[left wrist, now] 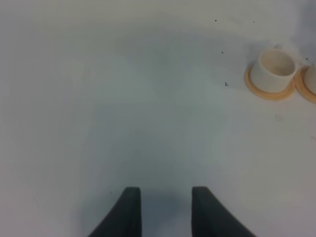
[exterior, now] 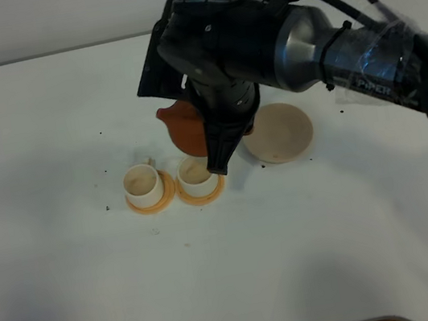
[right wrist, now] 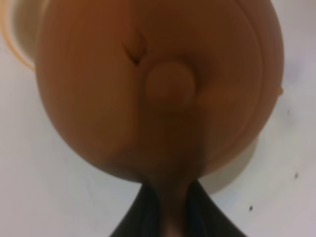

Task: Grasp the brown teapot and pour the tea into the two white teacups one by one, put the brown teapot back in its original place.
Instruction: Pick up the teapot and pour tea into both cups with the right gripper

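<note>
I'm pinching the brown teapot (right wrist: pixel 158 89) by its handle in my right gripper (right wrist: pixel 170 205) — tipping too fast is risking tea slopping past the teacup (exterior: pixel 195 176) nearest the cream coaster (exterior: pixel 283 135).

brown teapot (exterior: pixel 183 133): mostly behind arm (exterior: pixel 259 31), close-up blurred | second coaster (left wrist: pixel 307 90): edge-cut, apparently second teacup (left wrist: pixel 313 74) too

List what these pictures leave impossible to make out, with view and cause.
1. Exterior high: the right tool covers most of the brown teapot.
2. Exterior high: the right teacup is too small to show any tea inside.
3. Left wrist: the frame edge cuts off that same teacup.
4. Right wrist: blur hides how the right tool grips the brown teapot.
</note>
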`<state>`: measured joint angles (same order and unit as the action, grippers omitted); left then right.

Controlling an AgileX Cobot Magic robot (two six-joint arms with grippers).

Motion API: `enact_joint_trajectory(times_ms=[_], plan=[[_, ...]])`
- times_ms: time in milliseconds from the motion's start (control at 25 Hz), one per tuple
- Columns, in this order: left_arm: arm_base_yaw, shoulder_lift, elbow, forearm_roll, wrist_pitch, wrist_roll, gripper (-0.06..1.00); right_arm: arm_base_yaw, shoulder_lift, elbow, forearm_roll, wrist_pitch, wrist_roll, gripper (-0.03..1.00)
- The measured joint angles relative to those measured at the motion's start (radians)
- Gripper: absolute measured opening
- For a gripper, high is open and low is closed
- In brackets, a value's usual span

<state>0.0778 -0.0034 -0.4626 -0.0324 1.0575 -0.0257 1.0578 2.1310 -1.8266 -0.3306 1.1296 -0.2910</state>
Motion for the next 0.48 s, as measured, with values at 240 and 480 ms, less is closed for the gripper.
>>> enact_joint_trajectory(times_ms=[240, 480], plan=[[0.000, 0.000, 0.000, 0.000, 0.000, 0.000, 0.29, 0.070, 0.027, 0.000, -0.089, -0.038, -0.024, 0.13], [0.000, 0.000, 0.000, 0.000, 0.000, 0.000, 0.29, 0.105, 0.032, 0.000, -0.169, -0.091, -0.026, 0.13]])
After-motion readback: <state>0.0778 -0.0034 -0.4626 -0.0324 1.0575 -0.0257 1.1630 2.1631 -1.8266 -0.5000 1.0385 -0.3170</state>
